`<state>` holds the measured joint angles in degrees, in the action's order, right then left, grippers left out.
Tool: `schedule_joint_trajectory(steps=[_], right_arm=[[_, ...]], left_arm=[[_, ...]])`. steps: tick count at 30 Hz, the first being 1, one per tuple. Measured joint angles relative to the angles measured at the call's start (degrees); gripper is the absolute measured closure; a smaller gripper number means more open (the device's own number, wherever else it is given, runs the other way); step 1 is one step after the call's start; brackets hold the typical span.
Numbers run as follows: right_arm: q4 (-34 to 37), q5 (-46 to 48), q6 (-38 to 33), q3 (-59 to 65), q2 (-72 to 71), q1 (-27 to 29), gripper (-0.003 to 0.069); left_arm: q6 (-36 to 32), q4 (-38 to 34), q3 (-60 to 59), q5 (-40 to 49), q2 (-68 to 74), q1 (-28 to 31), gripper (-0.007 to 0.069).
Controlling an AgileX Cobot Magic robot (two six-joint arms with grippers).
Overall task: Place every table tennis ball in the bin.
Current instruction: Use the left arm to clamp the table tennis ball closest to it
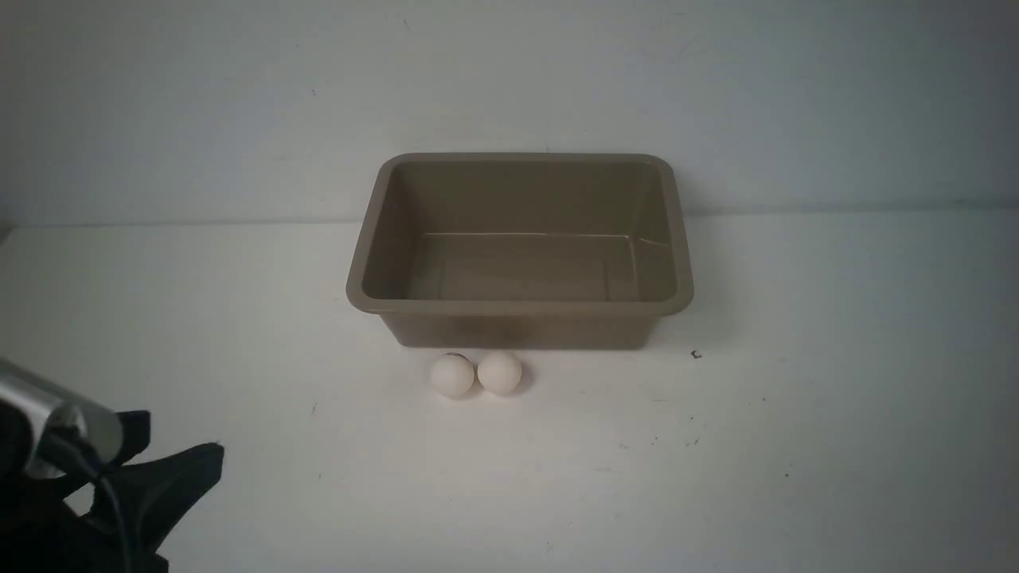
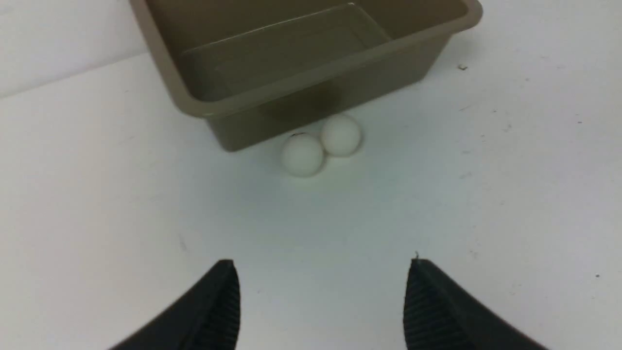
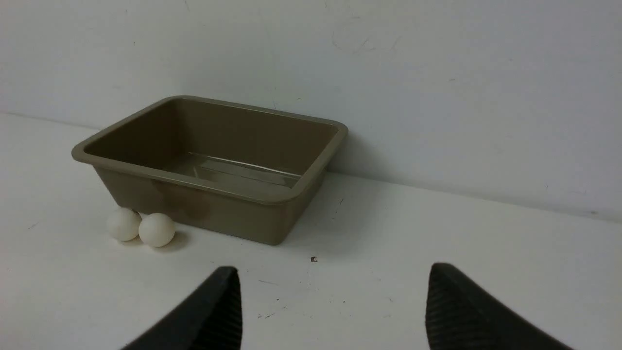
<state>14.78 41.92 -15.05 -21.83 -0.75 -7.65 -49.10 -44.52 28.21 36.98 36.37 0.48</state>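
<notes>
Two white table tennis balls lie side by side, touching, on the table just in front of the bin's near wall: the left ball (image 1: pixel 452 376) has a small dark mark on top, the right ball (image 1: pixel 500 372) is plain. The taupe bin (image 1: pixel 519 306) stands empty against the back wall. Balls and bin also show in the left wrist view (image 2: pixel 302 154) (image 2: pixel 341 135) (image 2: pixel 204 107) and right wrist view (image 3: pixel 124 224) (image 3: pixel 156 230) (image 3: pixel 272 197). My left gripper (image 2: pixel 320 265) is open and empty at the near left, well short of the balls. My right gripper (image 3: pixel 333 272) is open and empty, out of the front view.
The white table (image 1: pixel 716 446) meets a white wall behind the bin. A small dark speck (image 1: pixel 696 355) lies to the right of the bin's front corner. The left arm's metal wrist camera and black fingers (image 1: pixel 159 477) fill the front view's lower left corner.
</notes>
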Motion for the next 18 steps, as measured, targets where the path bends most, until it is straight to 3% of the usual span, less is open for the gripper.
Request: schedule_joint_trajectory(steps=[5,11,16,18], right_arm=[[0.0,0.0,-0.3,0.0,0.0,0.0,0.0197],[0.0,0.1,-1.3,0.0,0.0,0.0,0.0197],[0.0,-0.3,-2.3,0.0,0.0,0.0,0.0197],[0.0,-0.5,-2.7,0.0,0.0,0.0,0.0197]], left_arm=[[-11.4,-10.4,2.1,0.7,7.7,0.0,0.0195],[-20.5,-18.7,2.5,0.5,14.9,0.0,0.0195],[-36.5,-33.7,2.6,-2.1,24.5,0.0,0.0195],[-39.2,-36.5,2.7,-2.5,27.2,0.0,0.0195]])
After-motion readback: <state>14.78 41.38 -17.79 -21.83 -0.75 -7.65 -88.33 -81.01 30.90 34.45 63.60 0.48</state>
